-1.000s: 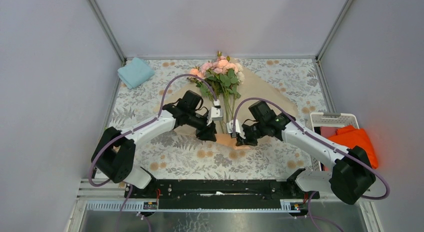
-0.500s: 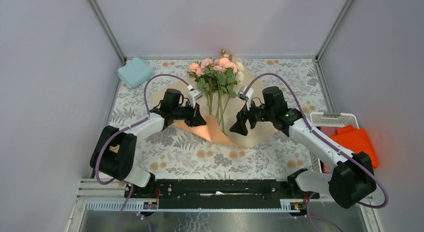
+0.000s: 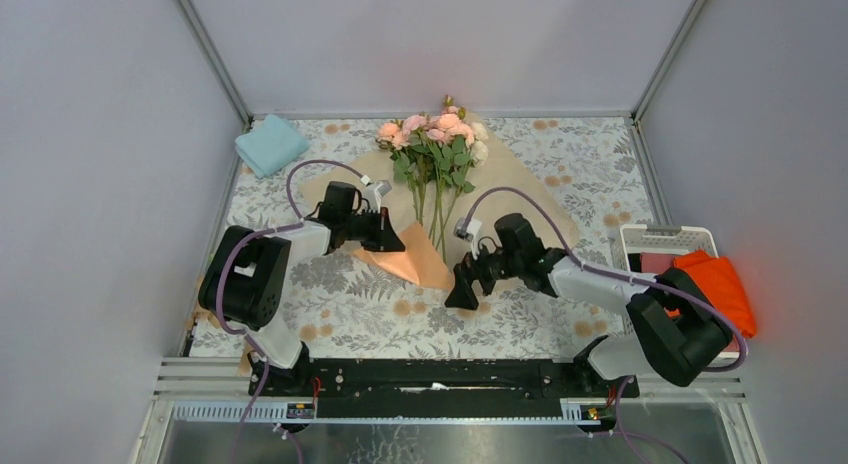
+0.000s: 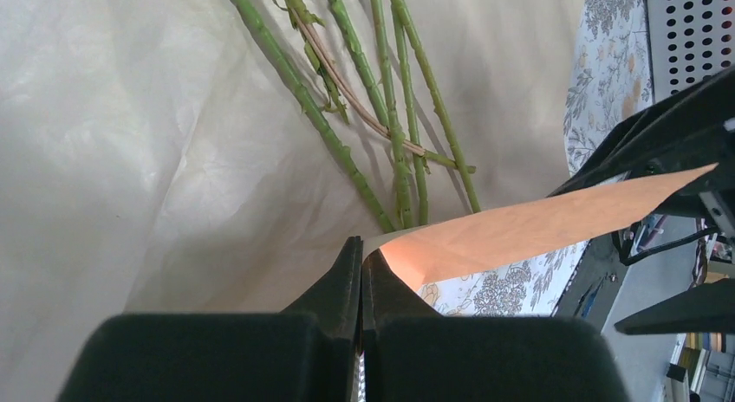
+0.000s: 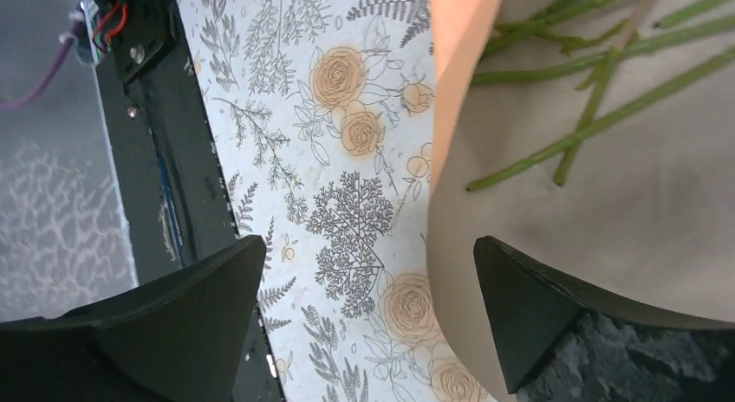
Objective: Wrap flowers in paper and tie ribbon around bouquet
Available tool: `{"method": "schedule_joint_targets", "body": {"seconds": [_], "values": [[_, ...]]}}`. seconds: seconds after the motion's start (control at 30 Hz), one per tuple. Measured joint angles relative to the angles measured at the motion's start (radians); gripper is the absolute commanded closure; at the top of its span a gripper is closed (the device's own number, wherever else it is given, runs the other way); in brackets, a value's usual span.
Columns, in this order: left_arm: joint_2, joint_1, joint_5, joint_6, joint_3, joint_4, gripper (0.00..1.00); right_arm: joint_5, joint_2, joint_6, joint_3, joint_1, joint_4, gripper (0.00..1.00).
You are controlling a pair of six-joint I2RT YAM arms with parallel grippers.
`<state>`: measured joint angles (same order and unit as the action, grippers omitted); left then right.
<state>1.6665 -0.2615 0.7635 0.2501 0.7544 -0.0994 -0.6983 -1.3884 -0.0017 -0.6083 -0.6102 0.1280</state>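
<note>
The flowers, pink and cream roses on thin green stems, lie on the peach paper at the table's middle. My left gripper is shut on the paper's left edge and holds it up, so the flap's orange underside shows. Low over the paper's near right edge, my right gripper is open. One finger hangs over the tablecloth and the other over the paper, with nothing between the fingertips. I cannot pick out the ribbon.
A light-blue cloth lies at the back left corner. A white basket with a bright orange cloth stands at the right edge. The black base rail runs along the near edge.
The left gripper shut on the paper's edge and drew it left as a raised flap. The right gripper opened and came down to the paper's near right edge.
</note>
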Motion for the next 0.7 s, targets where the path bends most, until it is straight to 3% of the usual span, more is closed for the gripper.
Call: {"method": "schedule_joint_targets", "body": {"seconds": [0.1,0.13,0.23,0.3,0.33,0.37,0.43,0.53,0.7], "values": [[-0.001,0.0,0.0,0.002,0.001,0.0,1.0,0.009,0.004,-0.032,0.043,-0.048,0.069,0.09],[-0.002,0.0,0.0,0.001,0.001,0.0,1.0,0.024,-0.005,-0.037,0.044,-0.048,0.083,0.18],[-0.005,0.0,0.0,0.0,0.001,-0.001,1.0,0.067,-0.063,-0.039,0.037,-0.044,0.138,0.7],[-0.007,0.0,0.0,-0.006,0.001,-0.001,1.0,0.093,-0.106,-0.013,0.03,-0.043,0.156,0.9],[-0.009,0.0,0.0,-0.016,0.002,0.002,0.83,0.104,-0.117,0.002,0.027,-0.043,0.156,0.99],[-0.009,0.0,0.0,-0.032,0.006,0.011,0.61,0.115,-0.126,0.023,0.023,-0.043,0.153,1.0],[-0.009,0.0,-0.002,-0.099,0.037,0.07,0.34,0.129,-0.127,0.045,0.014,-0.042,0.147,1.0],[-0.009,0.004,-0.004,-0.269,0.128,0.211,0.22,0.131,-0.128,0.091,-0.012,-0.032,0.134,1.0],[-0.022,0.026,-0.009,-0.535,0.196,0.412,0.2,0.101,-0.149,0.179,-0.048,0.03,0.109,1.0]]}}
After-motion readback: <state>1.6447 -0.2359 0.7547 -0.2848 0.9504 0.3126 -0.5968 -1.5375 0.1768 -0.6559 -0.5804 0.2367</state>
